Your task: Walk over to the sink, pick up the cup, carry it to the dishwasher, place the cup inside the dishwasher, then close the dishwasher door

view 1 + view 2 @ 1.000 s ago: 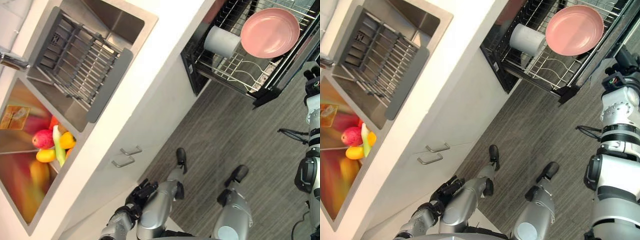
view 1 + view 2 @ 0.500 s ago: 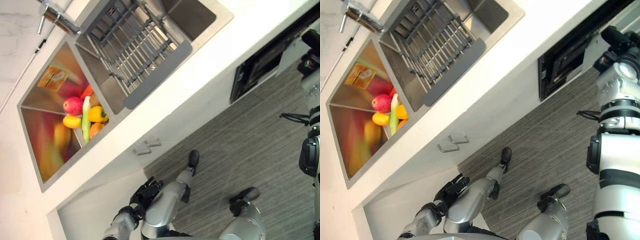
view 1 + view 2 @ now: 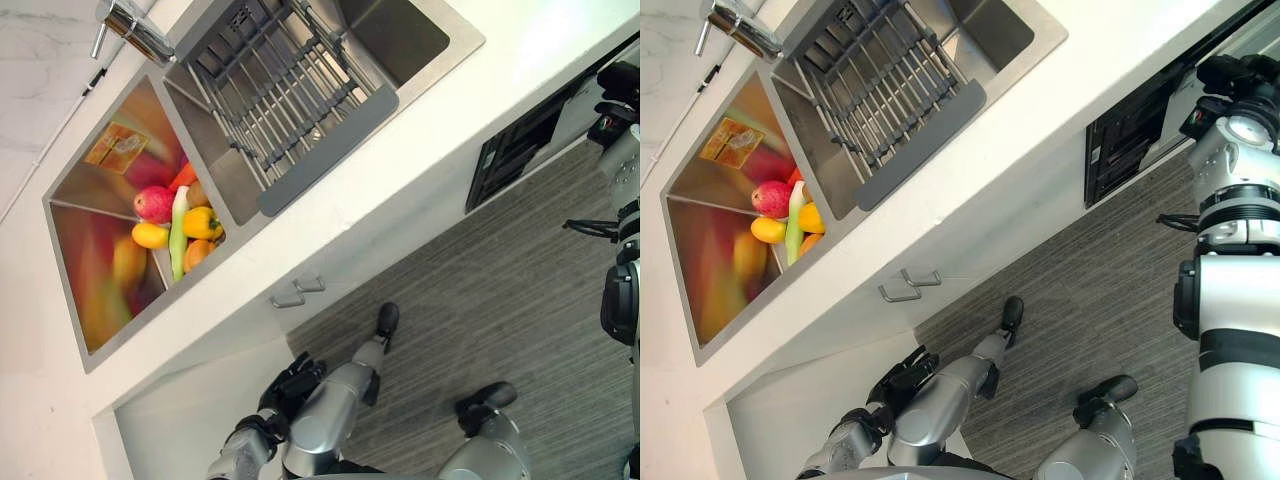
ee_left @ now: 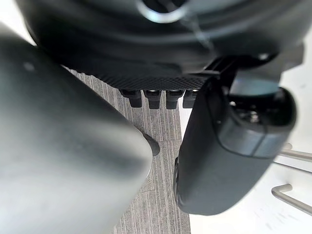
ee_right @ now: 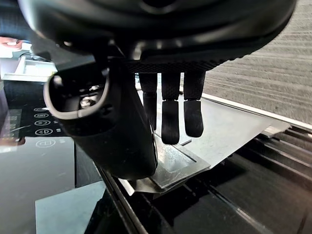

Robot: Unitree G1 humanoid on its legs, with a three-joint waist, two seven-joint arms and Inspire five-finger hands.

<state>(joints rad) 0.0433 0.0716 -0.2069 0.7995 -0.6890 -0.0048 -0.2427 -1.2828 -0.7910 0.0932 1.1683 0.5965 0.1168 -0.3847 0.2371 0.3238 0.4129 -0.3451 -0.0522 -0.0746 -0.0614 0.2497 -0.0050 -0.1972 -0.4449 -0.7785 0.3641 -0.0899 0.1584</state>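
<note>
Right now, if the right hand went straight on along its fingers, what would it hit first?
Probably the grey metal plate beside the dark button panel: the right hand, fingers curled, points at it with a gap showing. Depth is unclear, so I can't say how near.

You've got the steel double-basin sink (image 3: 400, 35) far left, set in the white counter (image 3: 420, 130). The dishwasher (image 3: 512, 160) is black, under the counter at right. Its door (image 5: 229, 131) is open, steel inner face showing, black touch-icon strip at its edge.
</note>
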